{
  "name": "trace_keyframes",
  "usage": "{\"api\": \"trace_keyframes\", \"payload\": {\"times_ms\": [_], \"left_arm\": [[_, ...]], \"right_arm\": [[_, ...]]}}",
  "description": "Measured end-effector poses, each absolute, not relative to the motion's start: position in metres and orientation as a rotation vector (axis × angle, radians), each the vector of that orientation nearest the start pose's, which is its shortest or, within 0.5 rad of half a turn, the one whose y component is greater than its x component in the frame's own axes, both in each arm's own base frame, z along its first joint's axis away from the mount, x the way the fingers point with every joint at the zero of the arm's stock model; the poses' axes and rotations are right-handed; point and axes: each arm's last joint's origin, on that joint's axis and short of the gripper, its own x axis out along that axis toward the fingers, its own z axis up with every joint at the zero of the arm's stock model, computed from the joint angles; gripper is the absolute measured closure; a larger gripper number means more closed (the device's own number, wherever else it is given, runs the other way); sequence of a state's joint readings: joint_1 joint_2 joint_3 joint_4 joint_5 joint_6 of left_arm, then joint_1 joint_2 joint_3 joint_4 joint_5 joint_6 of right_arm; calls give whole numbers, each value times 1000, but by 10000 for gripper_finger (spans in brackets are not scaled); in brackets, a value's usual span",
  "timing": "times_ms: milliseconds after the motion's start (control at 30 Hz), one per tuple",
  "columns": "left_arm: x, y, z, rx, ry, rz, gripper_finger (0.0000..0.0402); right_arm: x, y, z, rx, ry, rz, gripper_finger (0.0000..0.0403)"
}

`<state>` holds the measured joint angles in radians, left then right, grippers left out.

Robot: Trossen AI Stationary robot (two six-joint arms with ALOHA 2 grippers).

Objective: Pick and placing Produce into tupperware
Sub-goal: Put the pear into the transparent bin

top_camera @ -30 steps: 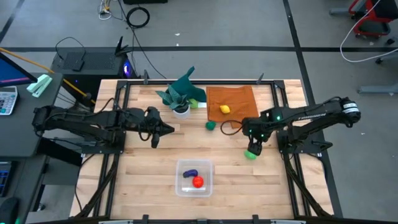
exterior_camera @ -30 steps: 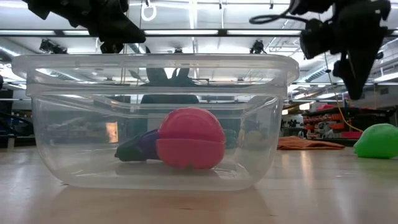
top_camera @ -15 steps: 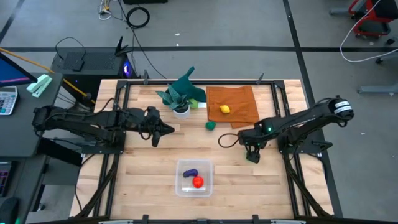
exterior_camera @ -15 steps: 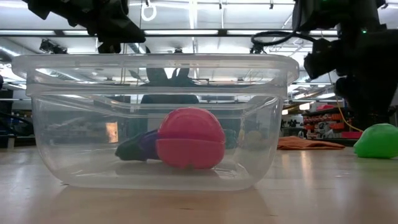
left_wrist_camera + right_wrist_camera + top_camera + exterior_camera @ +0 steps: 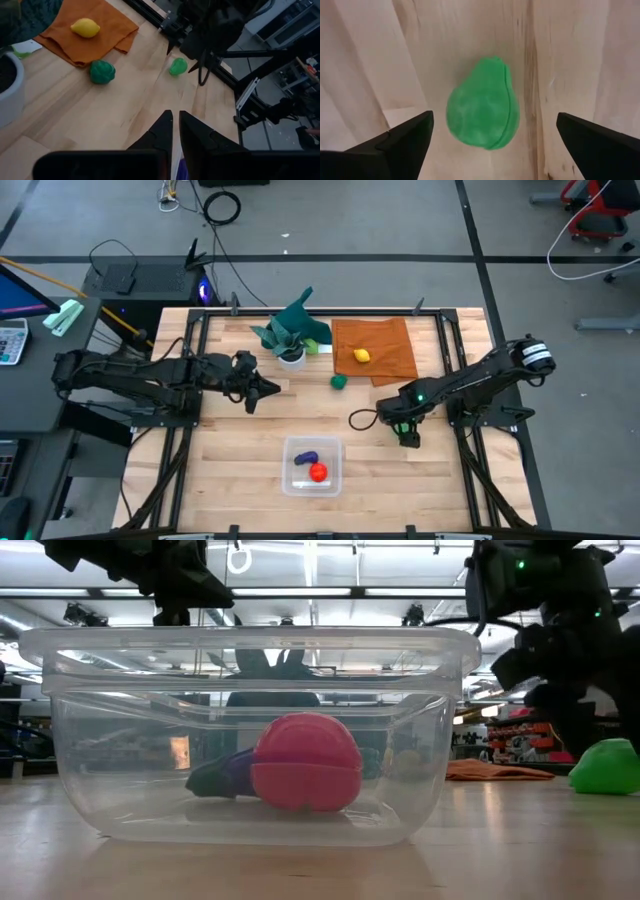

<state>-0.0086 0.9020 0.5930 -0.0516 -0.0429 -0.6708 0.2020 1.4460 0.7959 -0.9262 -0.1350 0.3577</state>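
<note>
1. The right gripper (image 5: pixel 408 432) is hanging over the light green fruit (image 5: pixel 484 111), fingers spread wide to either side of it, not touching.
2. That fruit is lying on the bare table (image 5: pixel 240 450), well apart from the box (image 5: pixel 313 466).
3. The box is already holding the red (image 5: pixel 305 762) and purple (image 5: pixel 306 458) pieces.
4. The yellow piece (image 5: pixel 361 356) is sitting on the cloth (image 5: pixel 385 345); the dark green one (image 5: pixel 340 381) lies just beside it.
5. The left gripper (image 5: pixel 175 120) is waiting near the plant (image 5: pixel 291 330), fingers pinched nearly together, holding nothing.
6. Next, I judge: lowering and closing on the fruit.
</note>
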Motion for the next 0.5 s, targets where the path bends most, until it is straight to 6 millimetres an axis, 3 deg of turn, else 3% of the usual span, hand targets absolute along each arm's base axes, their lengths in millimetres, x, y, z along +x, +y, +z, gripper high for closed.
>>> {"api": "trace_keyframes", "payload": {"times_ms": [500], "left_arm": [[198,0,259,-644,336,152,371]], "right_arm": [[222,52,151,296,1657,31,34]]}}
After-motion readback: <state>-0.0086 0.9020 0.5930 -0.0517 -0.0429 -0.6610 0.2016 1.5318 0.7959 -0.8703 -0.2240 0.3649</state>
